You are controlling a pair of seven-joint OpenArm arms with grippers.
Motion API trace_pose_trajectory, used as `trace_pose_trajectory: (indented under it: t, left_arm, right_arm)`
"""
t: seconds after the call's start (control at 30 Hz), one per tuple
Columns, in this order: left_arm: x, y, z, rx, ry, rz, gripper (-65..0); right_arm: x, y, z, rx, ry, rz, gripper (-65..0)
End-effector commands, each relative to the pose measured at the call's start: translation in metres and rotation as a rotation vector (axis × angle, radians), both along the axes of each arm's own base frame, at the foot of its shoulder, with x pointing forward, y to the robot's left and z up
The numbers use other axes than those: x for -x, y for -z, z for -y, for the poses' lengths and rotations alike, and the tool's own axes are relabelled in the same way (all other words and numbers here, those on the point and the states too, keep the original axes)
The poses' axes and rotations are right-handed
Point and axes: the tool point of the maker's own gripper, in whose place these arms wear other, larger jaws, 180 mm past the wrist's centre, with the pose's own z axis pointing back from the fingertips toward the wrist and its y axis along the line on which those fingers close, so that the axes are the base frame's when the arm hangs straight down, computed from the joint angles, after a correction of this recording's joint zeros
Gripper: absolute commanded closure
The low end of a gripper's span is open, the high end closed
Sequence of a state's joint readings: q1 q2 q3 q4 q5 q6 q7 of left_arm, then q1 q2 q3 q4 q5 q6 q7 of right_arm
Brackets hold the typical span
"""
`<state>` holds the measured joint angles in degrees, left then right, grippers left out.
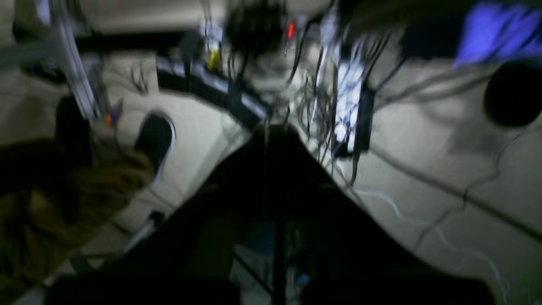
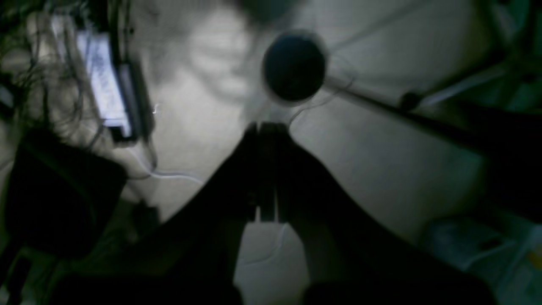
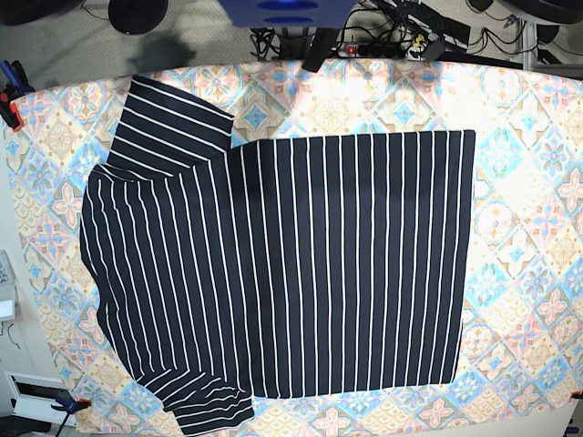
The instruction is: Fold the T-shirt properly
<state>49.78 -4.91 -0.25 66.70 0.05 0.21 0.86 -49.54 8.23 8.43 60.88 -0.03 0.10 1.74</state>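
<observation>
The T-shirt (image 3: 301, 264), dark navy with thin white stripes, lies spread flat on the floral tablecloth (image 3: 528, 182) in the base view. Its hem is at the right and its shoulders are at the left, with one sleeve (image 3: 173, 127) at the upper left and the other (image 3: 205, 401) at the lower left. Neither gripper shows over the table. In the left wrist view my left gripper (image 1: 277, 131) is a blurred dark wedge aimed at the floor, holding nothing. In the right wrist view my right gripper (image 2: 266, 127) has its fingers pressed together, empty, also over the floor.
Clamps (image 3: 9, 100) (image 3: 68, 405) hold the cloth at the table's left edge. The blue robot base (image 3: 287, 11) stands at the top centre. Cables and a lit power strip (image 1: 349, 106) (image 2: 103, 80) lie on the floor, with a round black object (image 2: 294, 67) nearby.
</observation>
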Motion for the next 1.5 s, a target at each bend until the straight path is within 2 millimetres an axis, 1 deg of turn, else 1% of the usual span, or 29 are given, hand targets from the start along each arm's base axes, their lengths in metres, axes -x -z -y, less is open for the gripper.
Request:
trace_pose_trajectory:
  t: [0.0, 0.07, 0.1, 0.17, 0.33, 0.47, 0.53, 0.6, 0.67, 0.73, 0.77, 0.83, 0.97, 1.03, 1.1, 1.23, 1.3, 1.4, 1.47]
  left_arm:
    - [0.002, -0.012, -0.001, -0.004, 0.009, 0.021, 0.0]
    - [-0.01, -0.028, 0.003, 0.003, 0.017, 0.071, 0.0]
    - [-0.021, -0.039, 0.005, 0.007, 0.021, 0.109, 0.0]
    - [-0.034, -0.059, 0.009, 0.014, 0.029, 0.166, 0.0]
    - [-0.08, -0.115, 0.019, 0.033, 0.046, 0.335, 0.0]
    - [-0.118, -0.161, 0.027, 0.048, 0.055, 0.475, 0.0]
    - [-0.132, -0.173, 0.029, 0.057, 0.049, 0.526, 0.0]
    - [-0.144, -0.178, 0.029, 0.059, 0.045, 0.56, 0.0]
    - [-0.161, -0.178, 0.028, 0.08, 0.009, 0.593, 0.0]
    - [-0.173, -0.174, 0.027, 0.119, -0.051, 0.583, 0.0]
    - [-0.179, -0.171, 0.026, 0.14, -0.085, 0.573, 0.0]
    - [-0.191, -0.167, 0.014, 0.174, -0.171, 0.556, 0.0]
    - [-0.219, -0.169, -0.002, 0.258, -0.313, 0.572, 0.0]
    - [-0.226, -0.168, -0.009, 0.302, -0.374, 0.554, 0.0]
    - [-0.237, -0.169, -0.014, 0.362, -0.437, 0.55, 0.0]
    - [-0.253, -0.162, -0.033, 0.485, -0.586, 0.515, -0.4]
    - [-0.257, -0.159, -0.038, 0.559, -0.652, 0.485, -3.6]
    - [-0.258, -0.154, -0.045, 0.631, -0.726, 0.461, -11.0]
    - [-0.259, -0.147, -0.047, 0.666, -0.77, 0.452, -16.2]
  right_arm:
    - [0.001, -0.011, 0.007, 0.018, -0.014, 0.018, 0.0]
    - [-0.009, -0.021, 0.006, 0.021, -0.032, 0.05, 0.0]
    - [-0.019, -0.029, 0.009, 0.029, -0.044, 0.078, 0.0]
    - [-0.031, -0.043, 0.015, 0.052, -0.053, 0.12, 0.0]
    - [-0.067, -0.081, 0.028, 0.105, -0.075, 0.215, 0.0]
    - [-0.103, -0.11, 0.021, 0.115, -0.106, 0.279, 0.0]
    - [-0.123, -0.124, 0.017, 0.118, -0.118, 0.309, 0.0]
    - [-0.138, -0.136, 0.013, 0.12, -0.124, 0.328, 0.0]
    - [-0.146, -0.143, 0.01, 0.122, -0.124, 0.331, 0.0]
    - [-0.148, -0.143, 0.006, 0.113, -0.121, 0.322, 0.0]
    - [-0.153, -0.143, 0.006, 0.112, -0.121, 0.329, 0.0]
    - [-0.161, -0.143, 0.003, 0.107, -0.122, 0.349, 0.0]
    - [-0.163, -0.142, 0.0, 0.1, -0.124, 0.353, 0.0]
    - [-0.167, -0.142, 0.0, 0.1, -0.124, 0.362, 0.0]
    - [-0.167, -0.143, 0.001, 0.102, -0.123, 0.362, 0.0]
    - [-0.173, -0.143, 0.001, 0.103, -0.122, 0.376, 0.0]
    - [-0.174, -0.143, 0.001, 0.103, -0.122, 0.377, 0.0]
    - [-0.174, -0.143, 0.001, 0.103, -0.122, 0.377, 0.0]
    - [-0.175, -0.144, 0.001, 0.103, -0.122, 0.38, 0.0]
